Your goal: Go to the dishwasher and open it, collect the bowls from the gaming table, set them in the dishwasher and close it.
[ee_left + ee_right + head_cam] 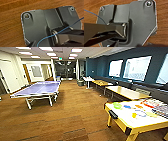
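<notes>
In the head view the gaming table (130,119) stood at the lower right, a white-topped counter with yellow edges and printed coloured shapes across it. The lime-green bowl (117,105) sat near the counter's far left corner, close to the edge that faced the open floor. A small orange shape (139,106) lay further along the top, well apart from the green bowl; whether it was the orange bowl or a flat printed mark could not be told. By its look the green bowl was thin translucent plastic: probably light, fairly stiff yet springy at the rim, smooth enough to slip, and unlikely to break. The rim looked the best place to take hold, pinched on the side nearest the edge. A blue table-tennis table (37,89) stood across the wooden floor (75,119) at the left, with plain wooden tables (125,92) along the window wall beyond.

In the left wrist view the arm's dark plate hung over floor planks with a thin blue cable (65,30) crossing it; the left gripper's opening could not be told, and no bowl lay near it.

In the right wrist view the same held: plate and jointed bar above bare planks, the right gripper's opening not readable. Judged from that, the bowls lay well apart from both.
</notes>
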